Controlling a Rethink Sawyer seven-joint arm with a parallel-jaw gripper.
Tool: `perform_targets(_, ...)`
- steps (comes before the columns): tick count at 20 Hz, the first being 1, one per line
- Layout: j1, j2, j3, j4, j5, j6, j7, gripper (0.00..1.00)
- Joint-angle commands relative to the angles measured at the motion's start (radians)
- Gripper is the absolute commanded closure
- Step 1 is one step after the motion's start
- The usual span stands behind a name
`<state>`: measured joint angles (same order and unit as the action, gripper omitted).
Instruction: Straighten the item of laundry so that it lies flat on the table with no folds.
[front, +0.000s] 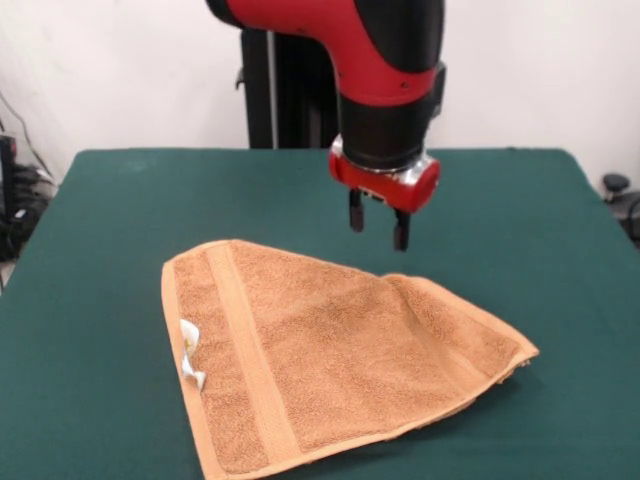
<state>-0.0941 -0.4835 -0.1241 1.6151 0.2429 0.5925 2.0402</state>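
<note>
The item of laundry (330, 350) is an orange-tan terry towel lying on the dark green table (120, 210) at the front centre. It is folded over into a rough triangle, with the right part doubled on itself toward a corner at the right. A woven band runs down its left side, and a small white tag (190, 362) sticks out at the left edge. My gripper (378, 222) hangs from the red and black arm just above and behind the towel's far edge. Its two dark fingers are apart, with nothing between them.
The green table surface stretches on all sides of the towel. Dark cables and equipment (15, 200) sit off the table's left edge, and a small dark object (615, 185) shows past the right edge.
</note>
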Motion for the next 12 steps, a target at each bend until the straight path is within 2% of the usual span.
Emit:
perform_targets(1,0.038,0.190,0.015,-0.141,0.024,-0.104,0.211,0.00)
perform_targets(5,0.013,0.276,0.028,-0.188,0.015,-0.217,0.182,0.00)
perform_targets(12,0.021,0.366,0.026,-0.241,0.035,-0.320,0.198,0.00)
